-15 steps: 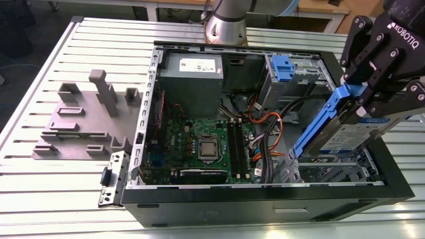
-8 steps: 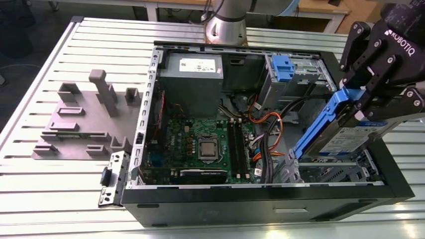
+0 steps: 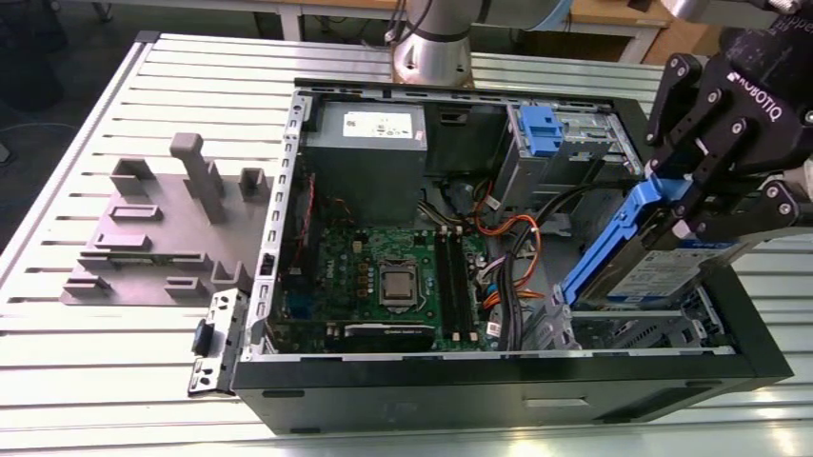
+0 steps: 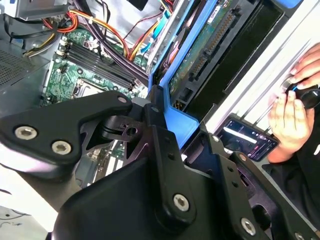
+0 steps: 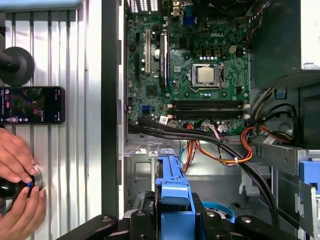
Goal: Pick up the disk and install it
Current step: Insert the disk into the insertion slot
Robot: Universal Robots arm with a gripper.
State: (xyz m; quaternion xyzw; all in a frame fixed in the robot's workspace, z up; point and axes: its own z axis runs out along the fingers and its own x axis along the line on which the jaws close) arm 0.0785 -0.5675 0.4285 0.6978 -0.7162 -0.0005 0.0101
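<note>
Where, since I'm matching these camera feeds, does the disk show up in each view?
Exterior view: the disk hangs tilted in the end effector at the exterior view's right.
Second wrist view: its circuit-board side, blue-framed, runs alongside the motherboard.
First wrist view: its blue frame edge sits between dark gripper parts.
Shared landmark: the motherboard, seen in both wrist views too.

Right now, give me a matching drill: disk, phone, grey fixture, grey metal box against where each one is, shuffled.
1 disk
2 phone
3 grey fixture
4 grey metal box

A inside the computer case, beside the motherboard
B on the table outside the case, near a person's hand
C held tilted in the gripper over the case
D on the table, at the exterior view's left of the case

Pairs: 1-C, 2-B, 3-D, 4-A
</note>
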